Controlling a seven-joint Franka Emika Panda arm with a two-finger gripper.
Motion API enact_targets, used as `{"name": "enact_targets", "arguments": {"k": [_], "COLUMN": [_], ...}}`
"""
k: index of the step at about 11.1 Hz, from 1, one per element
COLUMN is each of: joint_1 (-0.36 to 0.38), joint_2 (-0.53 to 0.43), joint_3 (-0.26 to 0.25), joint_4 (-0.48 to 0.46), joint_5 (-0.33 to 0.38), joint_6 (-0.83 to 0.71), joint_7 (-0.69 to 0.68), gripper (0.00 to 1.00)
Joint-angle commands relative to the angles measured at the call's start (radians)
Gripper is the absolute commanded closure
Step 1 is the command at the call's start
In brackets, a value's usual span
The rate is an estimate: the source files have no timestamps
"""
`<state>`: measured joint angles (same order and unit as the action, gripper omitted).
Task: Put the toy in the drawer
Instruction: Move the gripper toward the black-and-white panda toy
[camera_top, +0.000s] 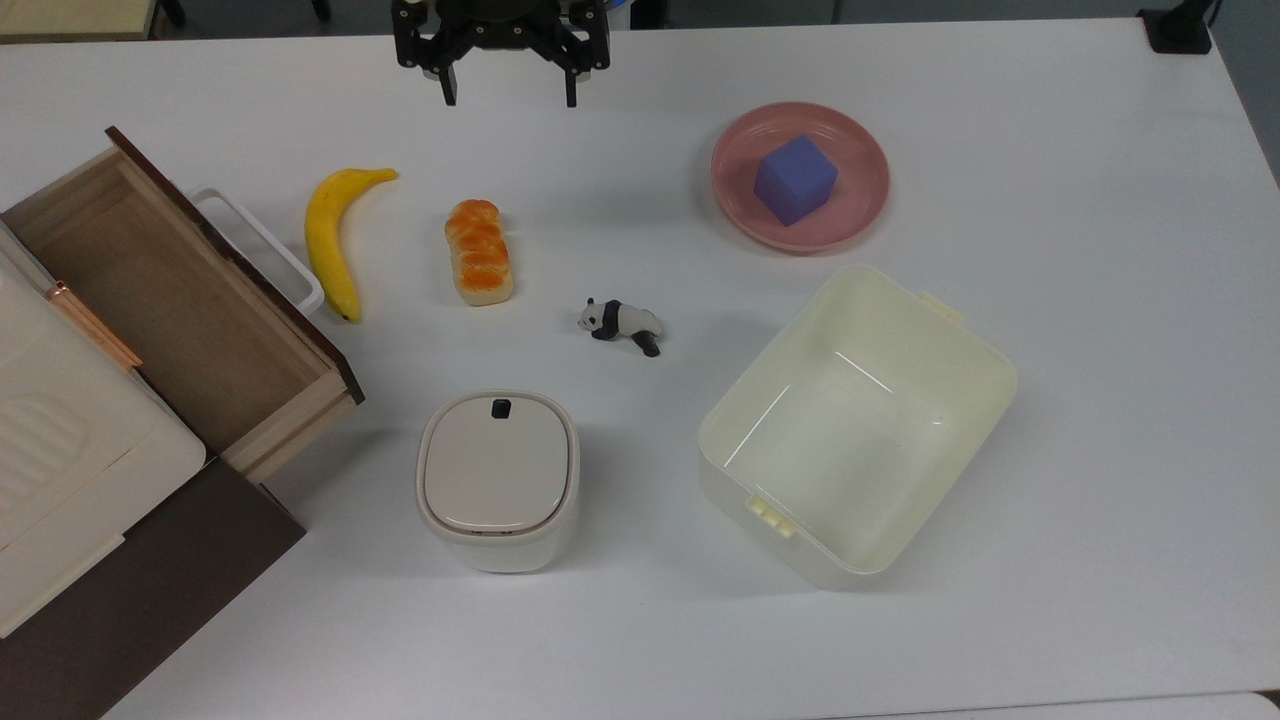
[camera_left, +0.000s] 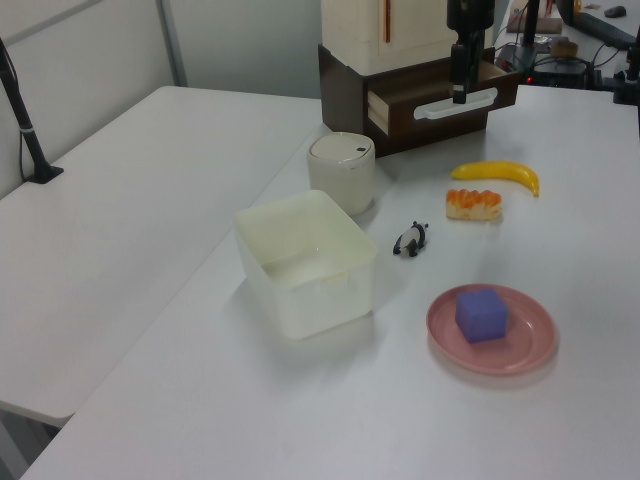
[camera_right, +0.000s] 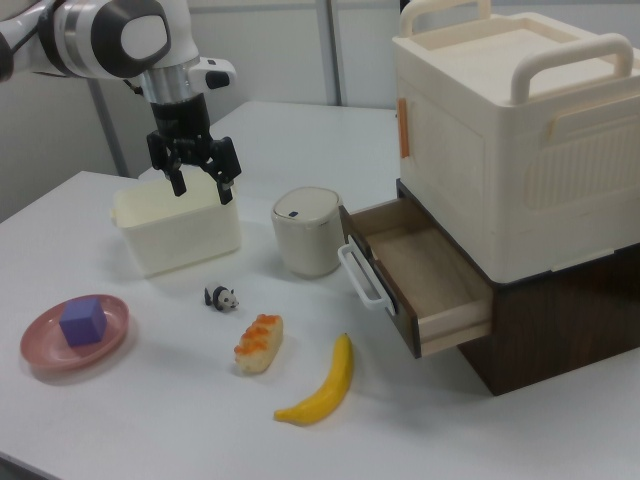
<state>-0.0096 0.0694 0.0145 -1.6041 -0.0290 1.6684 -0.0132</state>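
Lidded white canister low centre of top view. Panda toy mid-frame on table, long axis roughly left-right, lying below and slightly right of gripper at top edge; fingers spread wide, empty. Drawer open, far left.

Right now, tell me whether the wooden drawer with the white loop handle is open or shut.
Open. The light wooden drawer with a dark brown front is pulled out from its dark cabinet, its bare wooden floor exposed and empty in the top view and the right view.

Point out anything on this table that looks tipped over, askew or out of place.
The panda toy lies on its side on the table rather than standing. The purple cube sits on the pink plate, an odd pairing. Nothing looks spilled or damaged.
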Motion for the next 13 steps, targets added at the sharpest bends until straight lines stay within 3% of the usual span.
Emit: {"name": "enact_targets", "arguments": {"k": [1, 10, 13], "joint_1": [0.016, 0.056, 0.095], "joint_2": [-0.005, 0.055, 0.095], "joint_3": [-0.01, 0.001, 0.001], "joint_4": [0.012, 0.006, 0.003], "joint_5": [-0.019, -0.009, -0.011], "joint_6": [-0.058, -0.019, -0.009], "joint_7": [0.015, -0.004, -0.146], "gripper": [0.0, 0.0, 0.0]}}
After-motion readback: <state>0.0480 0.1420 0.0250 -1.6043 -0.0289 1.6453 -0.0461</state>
